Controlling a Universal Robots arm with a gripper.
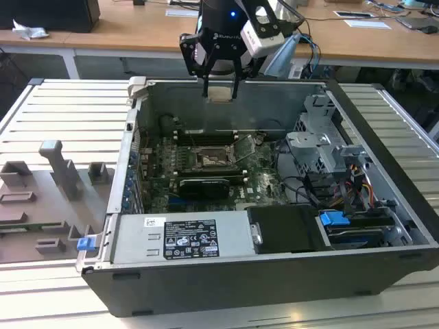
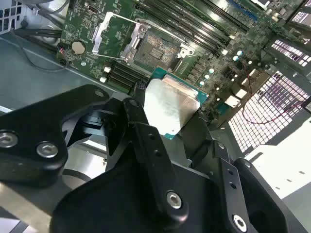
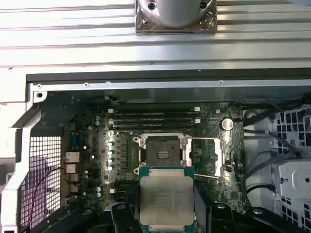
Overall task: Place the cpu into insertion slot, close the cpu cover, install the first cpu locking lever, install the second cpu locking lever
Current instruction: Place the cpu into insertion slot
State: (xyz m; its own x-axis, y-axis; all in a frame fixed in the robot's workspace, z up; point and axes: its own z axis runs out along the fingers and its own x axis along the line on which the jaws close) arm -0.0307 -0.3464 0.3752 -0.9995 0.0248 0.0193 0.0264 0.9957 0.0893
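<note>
Exterior view first: our gripper [image 1: 220, 88] hangs over the far wall of the open case [image 1: 226, 288], clenched on the cpu [image 1: 220, 94], so the chip is up in the air and off the board. On the first wrist view we see the slot [image 3: 163, 150] bare beyond the held cpu, with the cover [image 3: 217, 156] swung open just beside the slot.

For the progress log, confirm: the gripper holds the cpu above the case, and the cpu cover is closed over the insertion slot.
Wrong on the cover: the cpu cover stands open beside the empty insertion slot, as the first wrist view shows. The gripper does hold the cpu above the case.
</note>
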